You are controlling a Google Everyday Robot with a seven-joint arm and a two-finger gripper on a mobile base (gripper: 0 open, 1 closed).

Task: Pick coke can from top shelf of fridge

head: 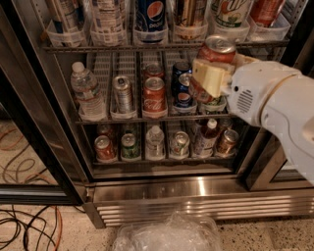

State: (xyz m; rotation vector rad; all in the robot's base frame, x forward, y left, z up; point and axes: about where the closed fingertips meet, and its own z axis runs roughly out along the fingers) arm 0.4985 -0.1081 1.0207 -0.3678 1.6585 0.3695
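Note:
My gripper is shut on the coke can, a red can with a silver top. A cream finger pad presses on the can's front. The can hangs upright in front of the fridge, just below the top shelf and before the middle rack's right lanes. My white arm comes in from the right. The top shelf holds clear tubs with a Pepsi can, a green-and-white can and another red can at the far right.
The middle rack holds a water bottle, a silver can, a red can and blue cans. The bottom rack holds several cans and bottles. A dark door frame stands left. Cables and a crumpled plastic bag lie on the floor.

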